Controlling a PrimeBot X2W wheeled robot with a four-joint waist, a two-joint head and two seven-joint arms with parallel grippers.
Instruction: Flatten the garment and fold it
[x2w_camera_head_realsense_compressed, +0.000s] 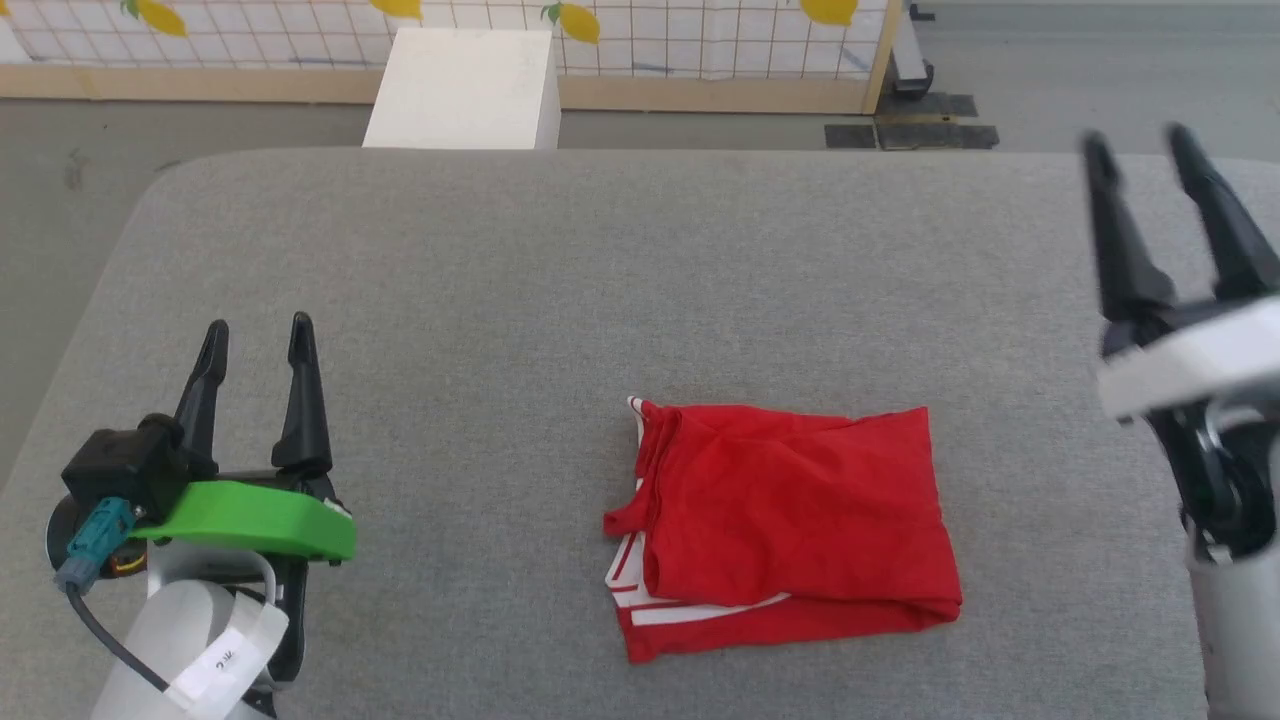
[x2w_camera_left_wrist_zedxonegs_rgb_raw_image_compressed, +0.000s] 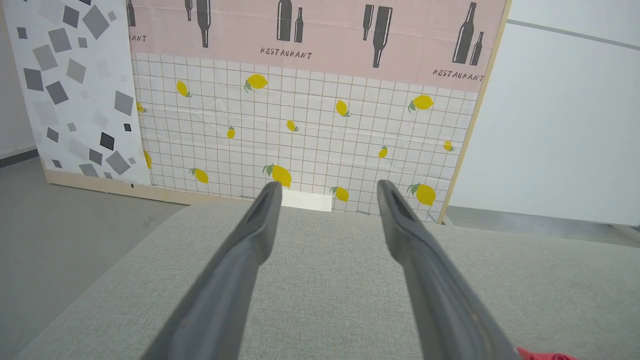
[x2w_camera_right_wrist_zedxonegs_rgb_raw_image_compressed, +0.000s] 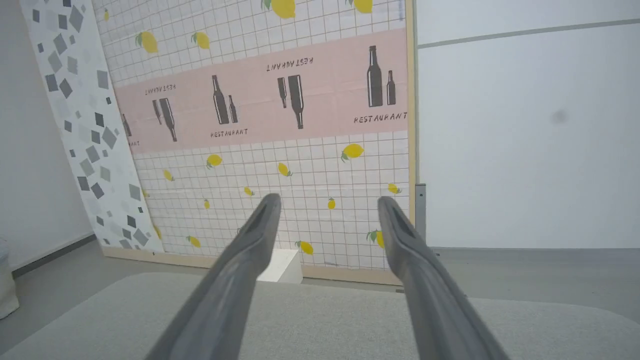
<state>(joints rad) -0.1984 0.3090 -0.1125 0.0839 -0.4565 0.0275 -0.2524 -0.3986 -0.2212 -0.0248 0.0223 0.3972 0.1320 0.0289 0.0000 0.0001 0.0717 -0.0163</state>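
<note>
Left gripper (x2w_camera_head_realsense_compressed: 258, 326), two long dark fingers on a wrist with a green plastic bracket (x2w_camera_head_realsense_compressed: 250, 520), sits over the near left part of the grey fabric-covered table (x2w_camera_head_realsense_compressed: 500, 280), fingers spread apart with nothing between them, pointing away from the robot. Red short-sleeved jersey garment (x2w_camera_head_realsense_compressed: 790, 520) lies to the right of that gripper, well apart from it, slightly nearer the robot than its fingertips. It is folded into a rough rectangle, flat on the table with some creases across the top layer, and white and red-and-white striped trim peeks out along the edge facing the left gripper and along its near edge. In the left wrist view only a small red corner of it shows, low and to the right of the right-hand finger. Right gripper (x2w_camera_head_realsense_compressed: 1139, 140) is on the other side of the garment, further right and further out, also well apart from it, raised, blurred, fingers parted and holding nothing. So the garment lies between the two grippers, touched by neither. Beyond both sets of fingertips, past the far table edge, a white rectangular box (x2w_camera_head_realsense_compressed: 465, 90) stands on the grey floor (x2w_camera_head_realsense_compressed: 1050, 60). Behind the box is a wood-framed backdrop panel with a white grid and yellow lemons (x2w_camera_head_realsense_compressed: 700, 40), and a pink band of bottles marked RESTAURANT (x2w_camera_left_wrist_zedxonegs_rgb_raw_image_compressed: 325, 30) above it.
</note>
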